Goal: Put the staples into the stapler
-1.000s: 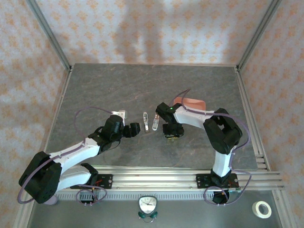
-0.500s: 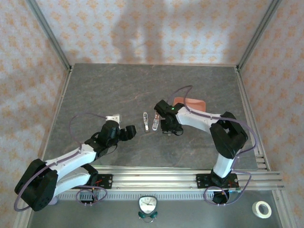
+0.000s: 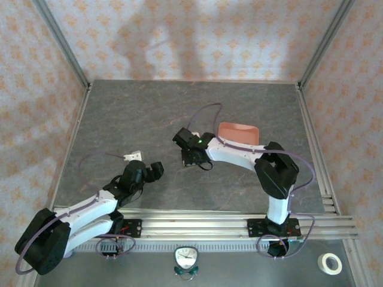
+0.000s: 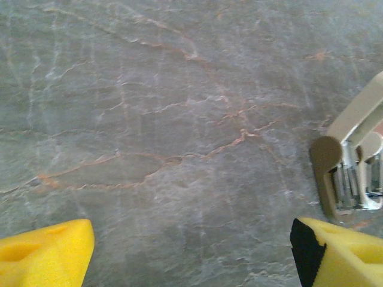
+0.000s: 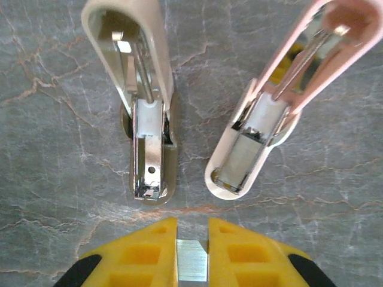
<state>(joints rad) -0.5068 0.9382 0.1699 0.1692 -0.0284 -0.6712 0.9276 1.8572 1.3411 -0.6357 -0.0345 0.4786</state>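
The shiny grey metal staple strip [image 5: 192, 261], clamped in the right jaws just short of the open beige stapler [image 5: 148, 119] and open pink stapler [image 5: 263, 131] at the middle of the grey stone worktop [image 3: 149, 113], may twist and miss a narrow channel; the left jaws gape, bracing neither.

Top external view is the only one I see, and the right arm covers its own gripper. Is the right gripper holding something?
Observer: Yes. In the right wrist view, the right gripper is shut on a shiny strip of staples.
Operator: What lies in front of its fingers?
Observer: Two opened staplers lie side by side without touching: a beige stapler and a pink stapler.
Operator: Is the left gripper open or shut?
Observer: The left gripper is wide open over the table, with nothing between its fingers.
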